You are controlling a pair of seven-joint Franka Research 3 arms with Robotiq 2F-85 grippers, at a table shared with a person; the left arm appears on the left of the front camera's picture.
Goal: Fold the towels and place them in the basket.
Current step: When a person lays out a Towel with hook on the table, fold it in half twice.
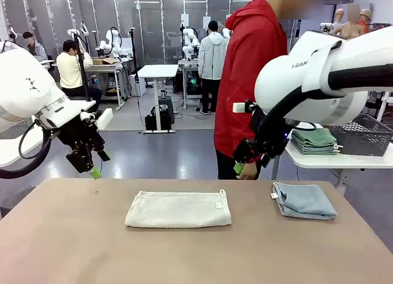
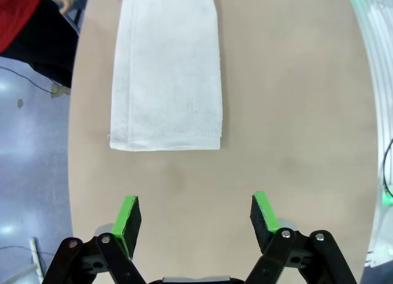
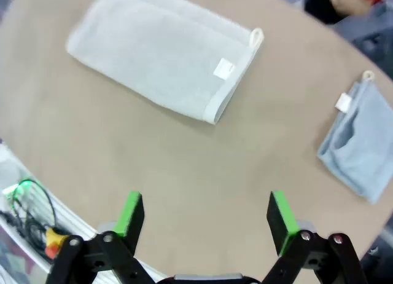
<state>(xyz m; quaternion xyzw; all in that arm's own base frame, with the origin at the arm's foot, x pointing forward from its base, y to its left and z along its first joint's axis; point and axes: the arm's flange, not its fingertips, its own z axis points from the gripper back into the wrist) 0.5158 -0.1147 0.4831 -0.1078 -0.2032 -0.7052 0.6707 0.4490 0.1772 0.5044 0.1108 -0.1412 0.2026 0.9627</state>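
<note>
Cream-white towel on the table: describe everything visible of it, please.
The cream-white towel looks like soft terry cloth, folded into a long flat rectangle with layered edges at one short end. A small white label and a hanging loop sit at the end nearer the light blue towel, which lies apart from it. It rests flat near the middle of the tan table, with nothing else touching it.

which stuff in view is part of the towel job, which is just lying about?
Job:
- cream towel, folded, mid table
- blue towel, folded, beside it
- green towel, on the side table
- basket, on the side table

Not job:
- far white table
- person in red jacket
</note>
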